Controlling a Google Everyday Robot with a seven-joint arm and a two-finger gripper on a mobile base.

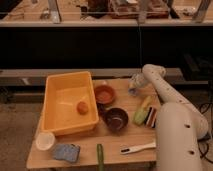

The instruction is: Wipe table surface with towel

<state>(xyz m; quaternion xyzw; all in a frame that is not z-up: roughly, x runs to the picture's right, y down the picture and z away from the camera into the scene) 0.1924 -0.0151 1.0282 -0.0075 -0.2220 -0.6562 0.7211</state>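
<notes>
Hovering at the far edge of the light brown wooden counter (120, 140), just to the right of the small round orange bowl (105, 93), the robot's tool (135, 82) is reaching down from the bent white arm (162, 90). The small pale grey-white cloth towel (132, 91) is bunched up there, also to the right of the orange bowl and at about the same depth. It is sitting directly under the tool and is either touching it or very nearly so. I cannot tell whether the tool is spread wide, narrowed, or already gripping the cloth, because the two are blending together there.

The step in hand could be getting hold of the towel, pressing it down, or already stroking it across the counter. The next move is calling for firm downward contact on the cloth, then a sweep across bare wood. The free strip is running along the far edge to the right of the orange bowl. A stroke toward the bowl, or toward the dark brown round bowl (116, 119) just in front of it, is risking a knock. The large yellow rectangular plastic tub (55, 102) is standing to the left of the orange bowl, blocking that side.
</notes>
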